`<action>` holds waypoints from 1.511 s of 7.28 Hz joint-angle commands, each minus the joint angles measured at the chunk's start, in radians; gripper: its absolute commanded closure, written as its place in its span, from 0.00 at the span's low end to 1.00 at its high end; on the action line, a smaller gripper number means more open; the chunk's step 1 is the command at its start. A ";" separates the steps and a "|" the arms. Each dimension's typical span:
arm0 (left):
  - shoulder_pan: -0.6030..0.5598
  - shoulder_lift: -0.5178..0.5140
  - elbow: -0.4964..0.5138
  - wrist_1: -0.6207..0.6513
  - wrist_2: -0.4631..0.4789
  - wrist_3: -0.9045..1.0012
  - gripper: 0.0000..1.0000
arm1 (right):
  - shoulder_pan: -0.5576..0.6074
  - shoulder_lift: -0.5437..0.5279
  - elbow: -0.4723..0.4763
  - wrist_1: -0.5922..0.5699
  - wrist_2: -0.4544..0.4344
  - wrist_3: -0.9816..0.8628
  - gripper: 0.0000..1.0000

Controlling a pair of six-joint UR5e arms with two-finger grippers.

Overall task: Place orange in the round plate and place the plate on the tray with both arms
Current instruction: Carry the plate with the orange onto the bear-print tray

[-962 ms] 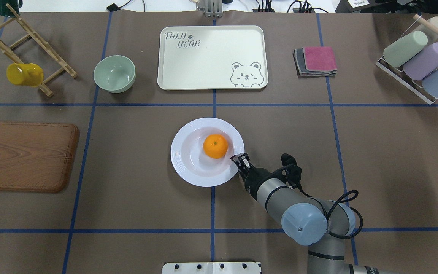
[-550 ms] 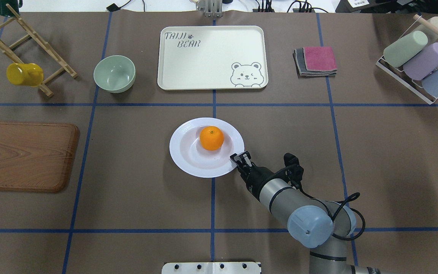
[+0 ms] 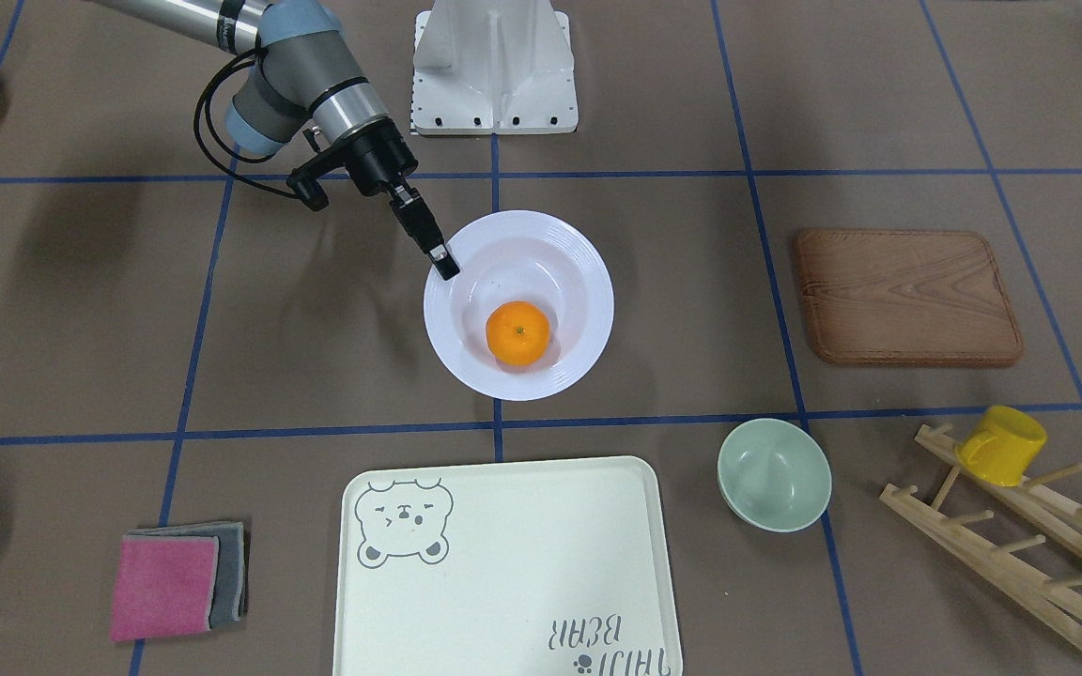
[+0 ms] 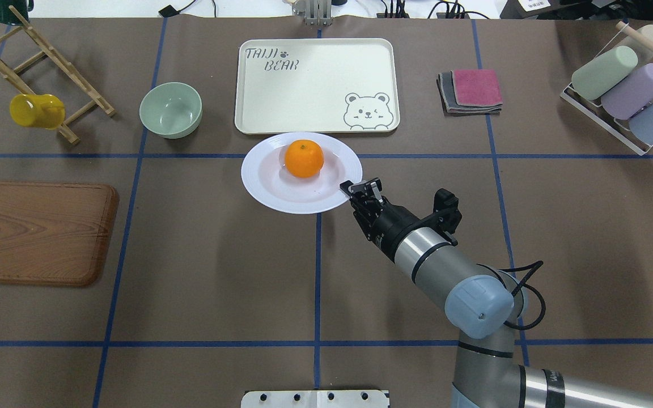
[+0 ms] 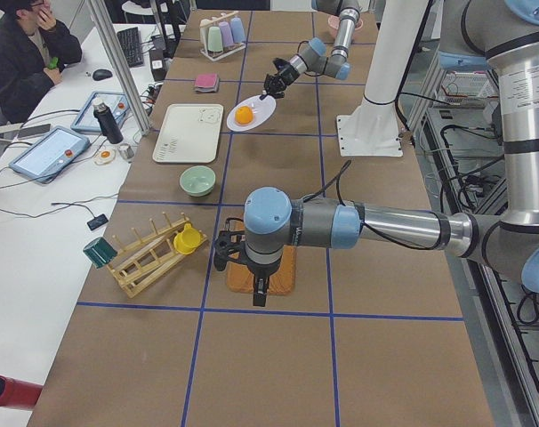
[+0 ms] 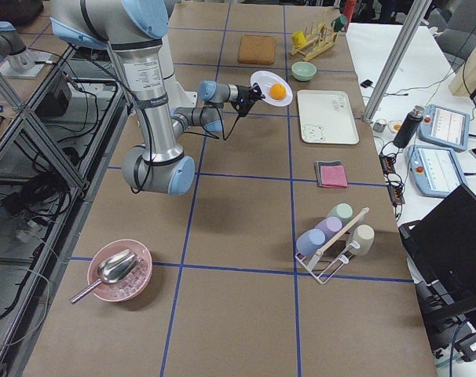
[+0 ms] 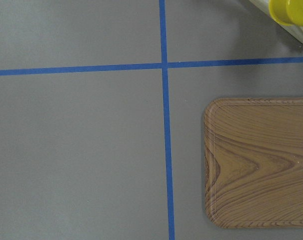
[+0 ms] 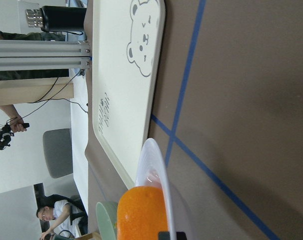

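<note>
At the table's (image 4: 190, 283) far left corner a wooden drying rack (image 4: 49, 68) carries a yellow mug (image 4: 36, 110) on one of its pegs. Nearer along the left edge lies the brown wooden board (image 4: 37, 232). In the exterior left view the left gripper (image 5: 259, 289) hangs above that board, pointing down. Whether its jaws are apart or together cannot be told from there, and its own wrist camera shows only the board, the blue tape lines and part of the yellow mug on its rack.

The pale green bowl (image 4: 170, 109) stands empty just left of the tray (image 4: 315, 85), which lies flat at the middle of the far edge, bear drawing at its near right corner.

The round plate (image 4: 281, 190) is over the middle of the table, just short of the tray's near edge. It is lifted off the surface rather than resting on it — the right wrist view shows shadow beneath its rim — and the exterior right view shows it held in the air. The orange (image 4: 304, 158) sits in the plate's well, on the side toward the tray.

The right gripper (image 4: 349, 188) comes in low from the near right, and its jaws are pinched narrow on the plate's near right rim.

Further right, near the far edge, is a folded pink and grey cloth stack (image 4: 471, 90). At the far right corner a wire rack (image 4: 601, 122) holds pastel cups lying on their sides.
</note>
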 commanded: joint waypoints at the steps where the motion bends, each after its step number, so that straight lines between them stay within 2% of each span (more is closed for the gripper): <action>1: 0.000 0.000 -0.005 0.000 0.000 -0.001 0.02 | 0.109 0.138 -0.168 -0.002 0.007 0.005 1.00; 3: -0.002 0.000 -0.011 0.000 -0.001 -0.002 0.02 | 0.204 0.307 -0.404 -0.020 0.039 0.029 1.00; 5: -0.002 0.000 -0.019 0.000 0.000 -0.002 0.02 | 0.245 0.442 -0.622 -0.048 0.041 0.093 1.00; 6: -0.002 -0.002 -0.019 0.000 -0.001 -0.002 0.02 | 0.252 0.474 -0.713 -0.060 0.035 0.115 1.00; 7: -0.002 -0.002 -0.023 0.002 0.000 -0.002 0.02 | 0.252 0.475 -0.723 -0.080 0.035 0.109 0.93; 8: -0.002 -0.002 -0.025 0.002 -0.001 -0.002 0.02 | 0.252 0.473 -0.715 -0.112 0.038 0.088 0.31; 9: 0.000 -0.002 -0.028 0.002 0.000 -0.002 0.02 | 0.246 0.472 -0.694 -0.118 0.042 0.004 0.08; 10: -0.002 -0.002 -0.029 0.003 -0.001 -0.002 0.02 | 0.233 0.432 -0.604 -0.122 0.045 -0.073 0.00; 11: -0.002 0.001 -0.030 0.002 -0.001 -0.001 0.02 | 0.232 0.368 -0.483 -0.137 0.106 -0.221 0.00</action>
